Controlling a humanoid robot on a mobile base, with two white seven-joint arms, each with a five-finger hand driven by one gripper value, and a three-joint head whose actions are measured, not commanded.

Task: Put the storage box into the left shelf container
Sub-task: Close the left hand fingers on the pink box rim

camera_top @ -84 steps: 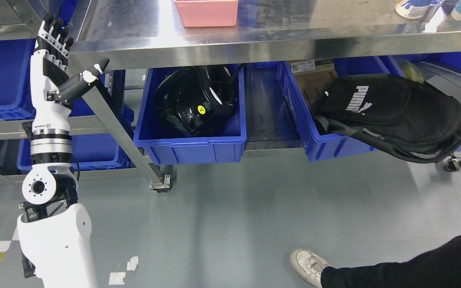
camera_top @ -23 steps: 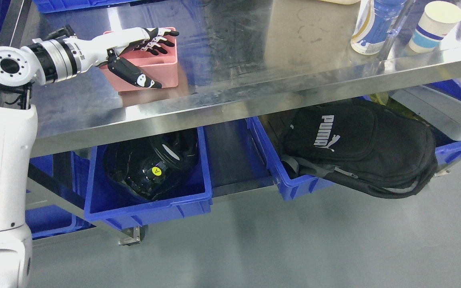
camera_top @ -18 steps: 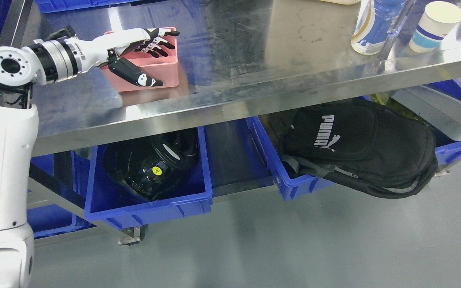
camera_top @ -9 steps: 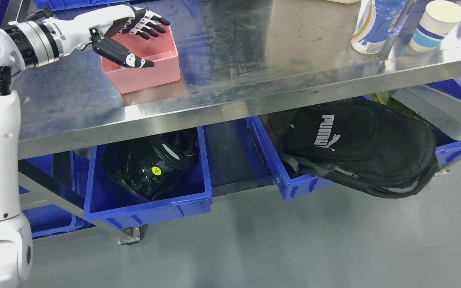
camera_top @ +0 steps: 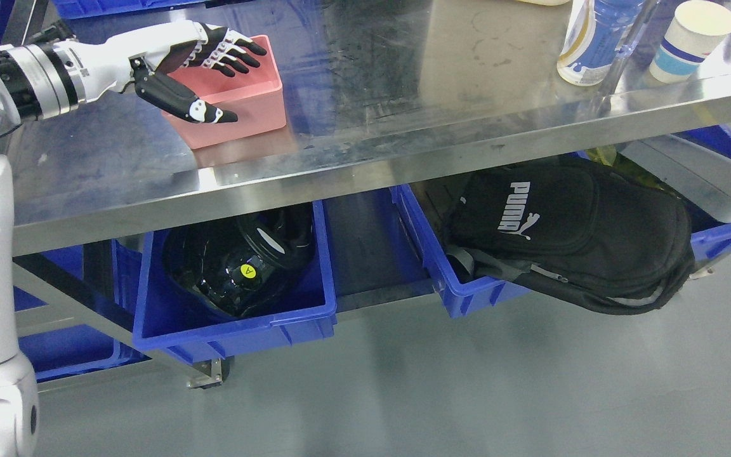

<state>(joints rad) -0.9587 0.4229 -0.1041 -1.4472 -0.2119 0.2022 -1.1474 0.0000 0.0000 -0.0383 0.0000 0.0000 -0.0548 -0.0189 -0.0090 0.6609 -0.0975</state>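
since half a second ago the left hand (camera_top: 194,63) has been lowered a touch and drawn slightly back toward the robot, while the small pink open-topped plastic storage box (camera_top: 238,108) has been left where it stood. that box is seen resting on the scratched stainless steel table (camera_top: 403,95), toward its left end and a little back from the front edge. the white and black hand is held above the box's left part, palm down: four fingers (camera_top: 238,56) are stretched out and slightly spread over the box's open top, and the thumb is angled down in front of the near wall. whether the box is touched at any spot cannot be told, but nothing is gripped; the fingers are apart. the white left forearm is brought in from the picture's left edge.

under the table, a blue plastic shelf container (camera_top: 238,324) is seen at the left, and a glossy black helmet (camera_top: 238,260) with a yellow sticker is lodged in it. to its right a second blue bin (camera_top: 460,292) is filled by a black puma backpack (camera_top: 568,228), which is hung out over the bin's front rim. at the table's far right a blue and white bottle (camera_top: 594,44) and a white paper cup with blue bands (camera_top: 689,38) are stood near each other.
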